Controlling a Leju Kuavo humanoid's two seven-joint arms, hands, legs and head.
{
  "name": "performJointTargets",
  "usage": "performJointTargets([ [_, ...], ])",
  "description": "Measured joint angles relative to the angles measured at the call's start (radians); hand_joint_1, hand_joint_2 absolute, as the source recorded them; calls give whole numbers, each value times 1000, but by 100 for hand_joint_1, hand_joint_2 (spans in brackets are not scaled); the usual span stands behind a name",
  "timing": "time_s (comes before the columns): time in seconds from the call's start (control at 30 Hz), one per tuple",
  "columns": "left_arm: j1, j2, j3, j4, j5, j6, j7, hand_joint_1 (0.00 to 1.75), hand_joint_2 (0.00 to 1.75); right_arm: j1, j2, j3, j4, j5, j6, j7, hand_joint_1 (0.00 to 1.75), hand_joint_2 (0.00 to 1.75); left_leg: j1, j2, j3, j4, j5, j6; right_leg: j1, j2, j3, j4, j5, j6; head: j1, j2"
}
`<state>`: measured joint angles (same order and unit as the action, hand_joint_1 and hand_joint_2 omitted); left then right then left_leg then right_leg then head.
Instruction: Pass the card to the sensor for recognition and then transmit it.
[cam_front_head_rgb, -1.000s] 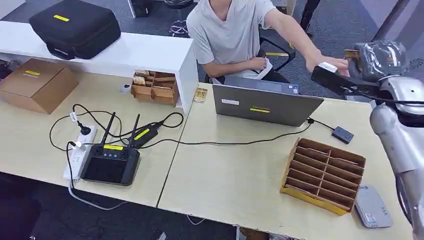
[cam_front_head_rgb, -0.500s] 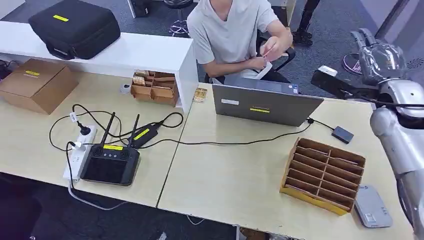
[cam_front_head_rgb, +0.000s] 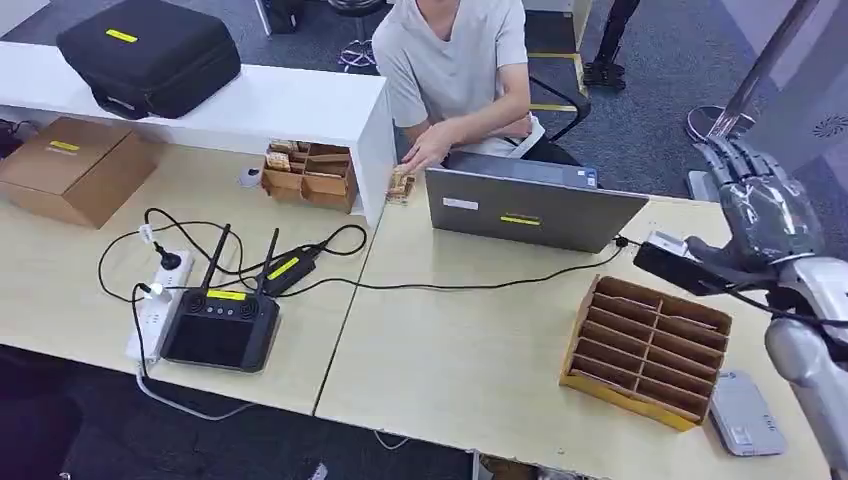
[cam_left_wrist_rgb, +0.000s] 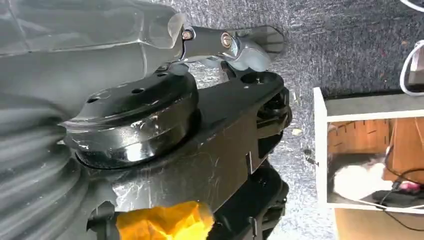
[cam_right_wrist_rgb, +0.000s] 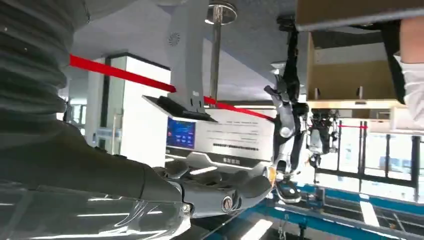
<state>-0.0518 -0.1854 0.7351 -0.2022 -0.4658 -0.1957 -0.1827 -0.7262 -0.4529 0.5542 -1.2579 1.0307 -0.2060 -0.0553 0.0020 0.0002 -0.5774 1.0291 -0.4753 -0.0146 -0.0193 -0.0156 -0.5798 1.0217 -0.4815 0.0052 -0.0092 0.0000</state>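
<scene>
My right hand (cam_front_head_rgb: 762, 205) hovers open above the table's far right edge, behind the slotted wooden card rack (cam_front_head_rgb: 648, 345); in the right wrist view its fingers (cam_right_wrist_rgb: 225, 192) are stretched out with nothing in them. A person's hand (cam_front_head_rgb: 428, 150) rests at a small pile of brown cards (cam_front_head_rgb: 401, 187) beside the white shelf; I cannot make out a single card in it. A flat grey reader (cam_front_head_rgb: 744, 412) lies at the near right corner. My left hand (cam_left_wrist_rgb: 225, 42) hangs down over the floor, fingers straight and empty.
A grey laptop (cam_front_head_rgb: 530, 208) stands in front of the seated person. A black cable runs across the table to a black controller with antennas (cam_front_head_rgb: 222, 325) and a power strip (cam_front_head_rgb: 160, 300). A cardboard box (cam_front_head_rgb: 75, 168) and a wooden organizer (cam_front_head_rgb: 310, 175) sit at the back left.
The person took the card from my raised right hand, drew it back and brought the hand down to the card pile. My right hand has dropped lower, toward the table, empty.
</scene>
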Motion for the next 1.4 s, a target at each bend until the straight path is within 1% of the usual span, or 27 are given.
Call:
performJointTargets([
  [0.1, 1, 0, 14, 0, 4, 2, -2, 0, 175, 113, -62, -45, -149, -21, 3, -4, 0, 175, 0, -1, -1, 0, 0, 0, 0, -1, -1, 0, 0, 0, 0, 0],
  [0.17, 1, 0, 21, 0, 5, 5, -2, 0, 175, 177, -97, -76, -224, -26, 1, -5, 0, 175, 0, 0, -1, 0, 0, 0, 0, 0, -1, 0, 0, 0, 0, 0],
  [0.3, 1, -1, 29, 0, 10, 8, -3, 0, 175, 271, -146, -129, -332, -29, -5, -7, 0, 175, 0, 1, -1, 0, 0, 0, 0, 0, -1, 0, 0, 0, 0, 0],
  [0.4, 1, -1, 37, 0, 12, 9, -3, 0, 175, 338, -170, -172, -396, -30, -11, -9, 0, 175, 0, 0, -1, 0, 0, 0, 0, 0, -1, 0, 0, 0, 0, 0],
  [0.57, 1, -2, 47, 0, 19, 13, -3, 0, 175, 460, -189, -235, -493, -30, -26, -21, 0, 175, 0, 0, -1, 0, 0, 0, 0, 0, -1, 0, 0, 0, 0, 0],
  [0.7, 1, -3, 57, 0, 23, 15, -6, 0, 175, 604, -191, -281, -583, -10, -37, -36, 0, 175, 0, 0, -2, -1, -1, 1, 0, -1, -1, 0, -1, 0, 0, 0],
  [0.8, 2, -5, 67, 0, 28, 15, -10, 0, 175, 724, -181, -309, -652, 24, -65, -54, 0, 175, 0, 0, -2, -1, -2, 1, 0, -1, -1, 0, -2, -1, 0, 0],
  [0.9, 1, -9, 76, 0, 36, 18, -13, 0, 175, 841, -149, -315, -707, 73, -127, -61, 0, 175, 1, 0, -2, -1, -2, 1, 1, -1, -1, 0, -2, -1, 0, 0],
  [1.03, 2, -12, 90, 0, 38, 21, -13, 0, 175, 960, -93, -300, -747, 150, -216, -34, 0, 175, 1, 1, -2, -2, -2, 1, 1, -1, -1, 0, -3, -2, 0, 0],
  [1.17, -1, -14, 97, 0, 38, 29, -14, 0, 175, 1019, -44, -249, -756, 174, -278, 8, 0, 175, 1, 2, -1, -2, -2, 1, 1, 0, -1, 0, -3, -2, 0, 0],
  [1.27, -1, -14, 99, 0, 38, 29, -14, 0, 175, 1043, -15, -199, -754, 162, -307, 30, 0, 175, 1, 2, -1, -2, -2, 1, 1, 1, -1, 1, -2, -2, 0, 0],
  [1.4, -1, -14, 103, 0, 36, 30, -14, 0, 175, 1046, 12, -150, -737, 126, -329, 47, 0, 175, 1, 3, -1, -2, -2, 1, 1, 1, -1, 1, -2, -2, 0, 0],
])
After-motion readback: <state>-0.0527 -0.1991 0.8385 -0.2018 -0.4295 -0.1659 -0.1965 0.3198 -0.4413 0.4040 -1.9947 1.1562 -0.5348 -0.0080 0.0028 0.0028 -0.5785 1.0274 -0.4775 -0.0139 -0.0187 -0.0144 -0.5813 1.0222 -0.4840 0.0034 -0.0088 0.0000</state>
